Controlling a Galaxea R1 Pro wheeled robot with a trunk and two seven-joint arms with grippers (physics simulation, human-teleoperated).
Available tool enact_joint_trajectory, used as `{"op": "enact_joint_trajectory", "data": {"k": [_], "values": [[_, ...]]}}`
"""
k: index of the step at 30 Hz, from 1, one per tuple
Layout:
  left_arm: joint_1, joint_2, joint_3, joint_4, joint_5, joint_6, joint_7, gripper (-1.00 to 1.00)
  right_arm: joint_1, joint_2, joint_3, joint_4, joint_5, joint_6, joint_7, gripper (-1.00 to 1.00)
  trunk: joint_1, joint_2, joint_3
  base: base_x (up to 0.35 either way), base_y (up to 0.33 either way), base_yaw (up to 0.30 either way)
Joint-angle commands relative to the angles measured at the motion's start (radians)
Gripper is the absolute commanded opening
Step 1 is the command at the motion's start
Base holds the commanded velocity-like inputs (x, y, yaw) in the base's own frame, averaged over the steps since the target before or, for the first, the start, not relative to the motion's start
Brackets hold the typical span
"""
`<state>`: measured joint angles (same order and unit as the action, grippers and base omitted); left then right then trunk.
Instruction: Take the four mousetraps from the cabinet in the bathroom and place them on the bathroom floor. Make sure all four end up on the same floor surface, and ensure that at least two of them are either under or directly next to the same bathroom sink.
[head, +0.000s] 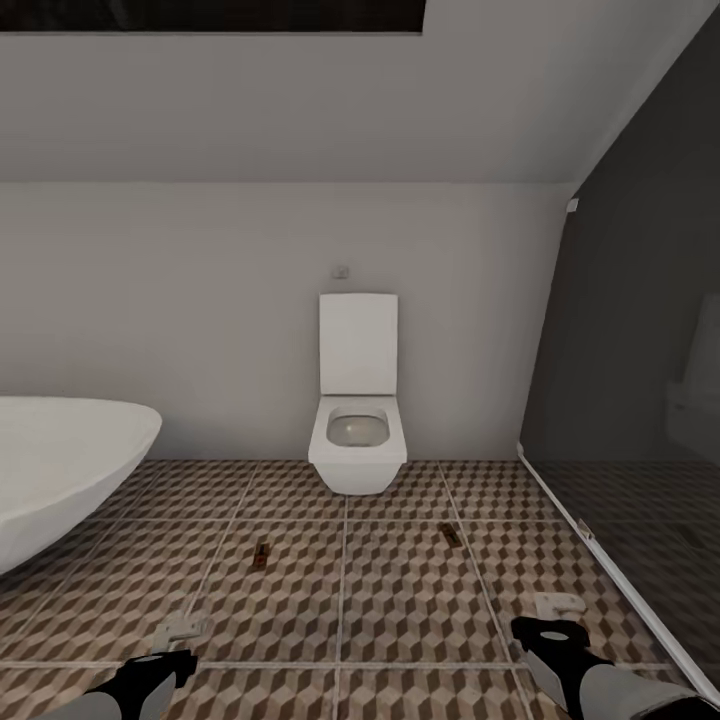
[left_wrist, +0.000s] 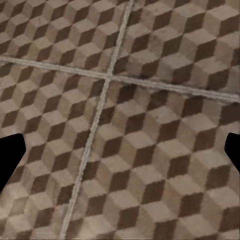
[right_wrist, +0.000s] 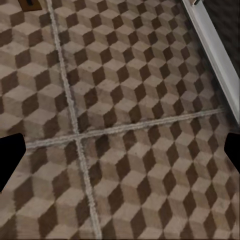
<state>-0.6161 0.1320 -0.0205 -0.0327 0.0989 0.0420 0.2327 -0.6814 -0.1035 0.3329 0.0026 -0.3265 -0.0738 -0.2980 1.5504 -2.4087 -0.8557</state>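
The cube-patterned bathroom floor (head: 400, 590) stretches ahead of both grippers, toward the toilet (head: 357, 440) and past the bathtub (head: 60, 460). Two mousetraps (head: 261, 555) (head: 449, 535) lie there, no sink beside them; leaving them fails the sink condition. Left gripper (head: 175, 638) and right gripper (head: 555, 607) are spread wide, empty.

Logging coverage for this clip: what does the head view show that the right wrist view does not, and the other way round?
Head view alone: the toilet against the back wall, the bathtub at left, and the left of two mousetraps lying on the bathroom floor, the left mousetrap and the right mousetrap, apart, on either side of a grout line. Both arms enter at the bottom edge.

Right wrist view alone: a close look at a grout crossing, with the right end effector's dark fingertips wide apart at the edges.

Shared: the right mousetrap, the cube-patterned tiles and the white shower threshold beside the dark floor.
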Motion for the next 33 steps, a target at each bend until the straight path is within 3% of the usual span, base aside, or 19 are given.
{"op": "enact_joint_trajectory", "data": {"k": [1,8,18,33], "values": [[0.001,0.0,-0.003,0.004,0.013,0.004,0.002,1.0,-0.001,0.0,0.008,0.006,-0.011,-0.008,-0.001,1.0,-0.004,0.007,0.002,0.0,0.0,0.0],[0.006,0.001,-0.004,0.023,0.045,0.001,0.002,1.0,0.022,-0.001,0.008,0.024,-0.013,-0.025,-0.001,1.0,-0.031,0.056,0.024,0.0,0.0,0.0],[0.016,0.001,-0.004,0.029,0.109,-0.003,0.001,1.0,0.172,-0.002,0.008,0.029,-0.016,-0.042,0.002,1.0,-0.069,0.126,0.055,0.0,0.0,0.0],[0.09,0.0,-0.004,0.03,0.132,-0.028,0.001,1.0,0.26,0.0,0.008,0.03,-0.018,-0.053,0.008,1.0,-0.127,0.231,0.102,0.0,0.0,0.0]]}}
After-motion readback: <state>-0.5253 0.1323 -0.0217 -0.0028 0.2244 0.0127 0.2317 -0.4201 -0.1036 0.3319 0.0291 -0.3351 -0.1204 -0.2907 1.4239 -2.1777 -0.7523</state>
